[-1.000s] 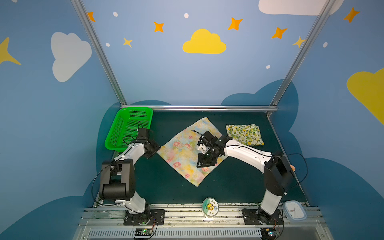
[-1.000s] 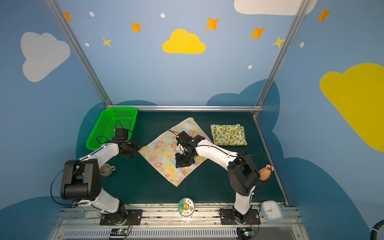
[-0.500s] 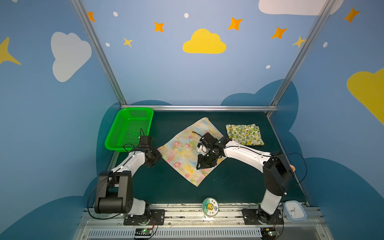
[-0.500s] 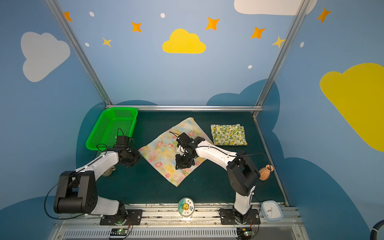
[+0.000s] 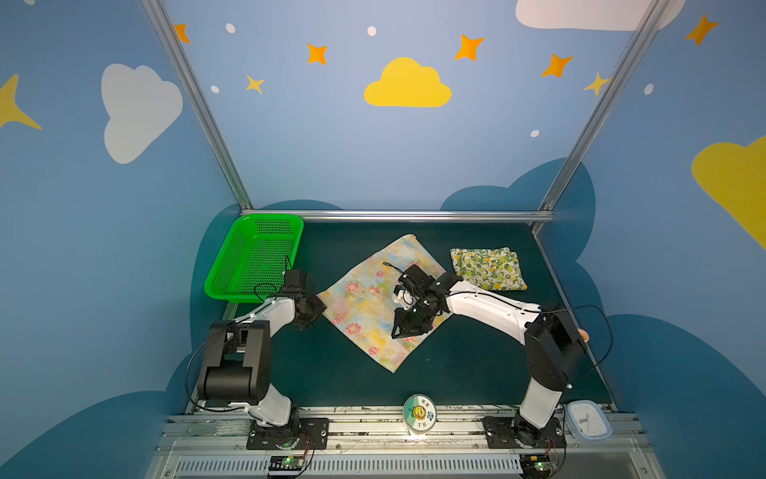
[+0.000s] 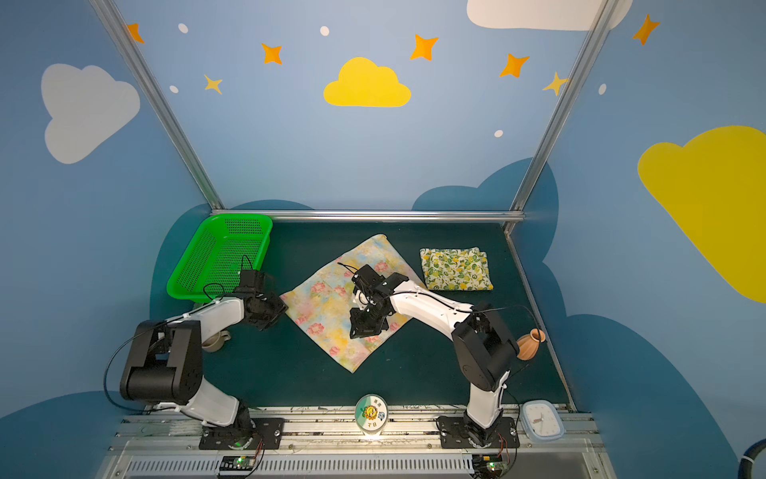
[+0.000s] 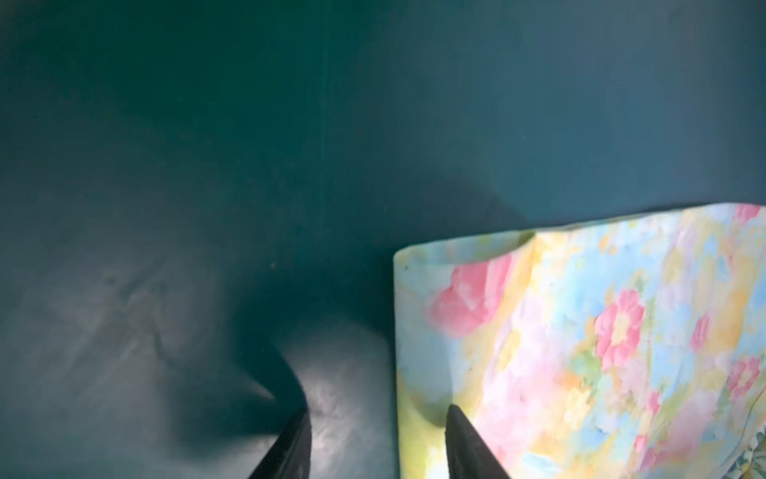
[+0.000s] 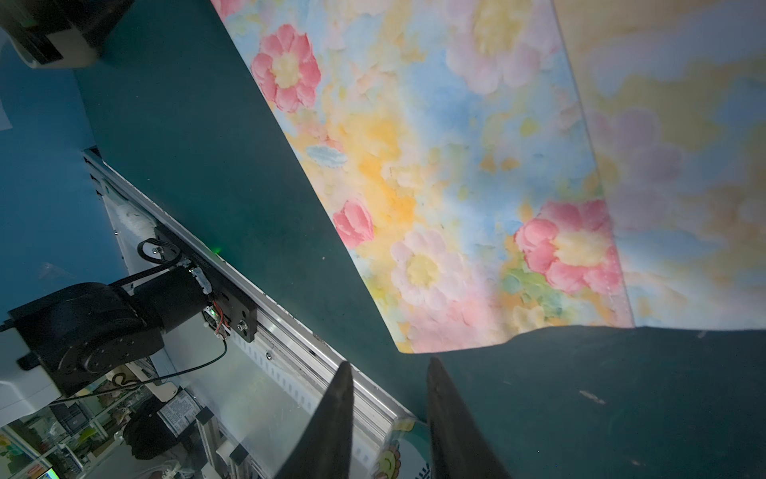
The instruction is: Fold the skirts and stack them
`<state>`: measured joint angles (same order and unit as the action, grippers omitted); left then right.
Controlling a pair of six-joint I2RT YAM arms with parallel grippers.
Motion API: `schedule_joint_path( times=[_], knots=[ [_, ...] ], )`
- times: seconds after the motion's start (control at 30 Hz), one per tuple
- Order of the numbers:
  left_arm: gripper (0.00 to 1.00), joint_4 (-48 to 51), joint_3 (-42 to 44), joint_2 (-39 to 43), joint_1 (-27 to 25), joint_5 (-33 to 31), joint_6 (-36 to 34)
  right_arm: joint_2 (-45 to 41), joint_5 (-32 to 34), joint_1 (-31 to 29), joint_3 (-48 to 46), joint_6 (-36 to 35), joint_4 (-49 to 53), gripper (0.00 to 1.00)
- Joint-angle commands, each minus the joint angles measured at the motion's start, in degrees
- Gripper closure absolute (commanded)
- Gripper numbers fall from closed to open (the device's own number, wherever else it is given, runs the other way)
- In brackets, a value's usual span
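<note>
Even top light; wrist views dim, seemingly blurred

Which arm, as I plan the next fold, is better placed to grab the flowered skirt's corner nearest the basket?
Robot's left. The left end effector is open at that corner of the flowered skirt, one finger over cloth. The right end effector is farther off, above the skirt.

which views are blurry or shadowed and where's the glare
Left wrist view: soft all over, heavy shadow on the mat, a bright patch by the left gripper. Right wrist view: flowered skirt sharp, its paler part blurred. Both top views: crisp, evenly lit.
</note>
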<state>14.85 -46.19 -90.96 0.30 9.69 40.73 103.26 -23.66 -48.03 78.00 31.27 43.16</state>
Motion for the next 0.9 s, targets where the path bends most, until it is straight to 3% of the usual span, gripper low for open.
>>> schedule_joint_path(
  times=[0.0,0.53,0.73,0.87],
  knots=[
    [0.48,-2.8,-1.1,-1.6,0.2,-3.5,-0.7,1.0,-0.5,0.3,0.0,0.2,1.4,0.69],
    [0.6,-4.2,-4.1,-6.1,0.2,-7.0,-1.9,1.8,0.4,-1.0,0.8,-0.9,3.4,0.69],
    [0.76,-4.4,-5.1,-6.7,0.3,-7.3,-2.3,1.5,5.5,-4.5,1.7,-3.8,7.6,0.69],
    [0.88,-4.7,-5.5,-6.9,0.2,-6.3,-2.4,2.0,11.7,-8.7,3.1,-6.6,11.0,0.63]
  ],
)
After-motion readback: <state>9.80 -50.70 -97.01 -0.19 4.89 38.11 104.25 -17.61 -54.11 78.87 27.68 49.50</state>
